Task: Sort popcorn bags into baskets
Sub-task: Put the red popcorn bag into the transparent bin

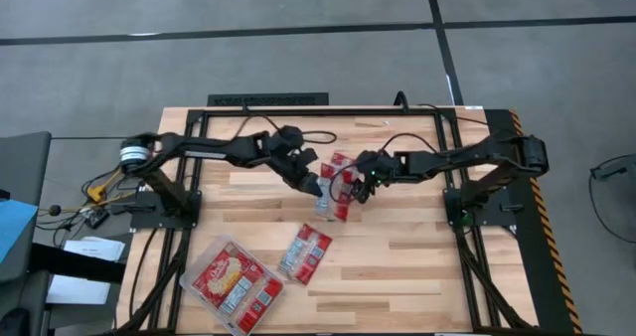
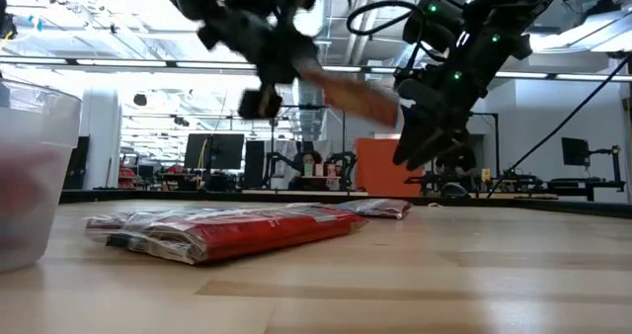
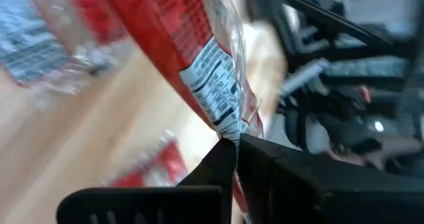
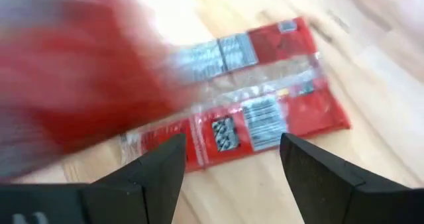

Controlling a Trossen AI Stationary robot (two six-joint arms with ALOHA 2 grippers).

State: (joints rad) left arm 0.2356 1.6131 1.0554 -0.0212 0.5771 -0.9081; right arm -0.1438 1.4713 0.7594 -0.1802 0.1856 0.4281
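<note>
Tray: the clear plastic tray (image 1: 260, 303) sits at the table's near-left corner, with two or three popcorn bags inside, as far as the top-down picture lets one judge
Loose bag: one red packet (image 1: 305, 252) lies flat on the wood just beside the tray
Table centre: one more packet lies flat under both arms
Left gripper (image 3: 233, 148): clenched on the edge of a red bag (image 3: 199, 58), lifted clear of the table above the central packet
Right gripper (image 4: 228, 159): fingers spread apart, holding nothing, hovering over the central packet close to the left one
</note>
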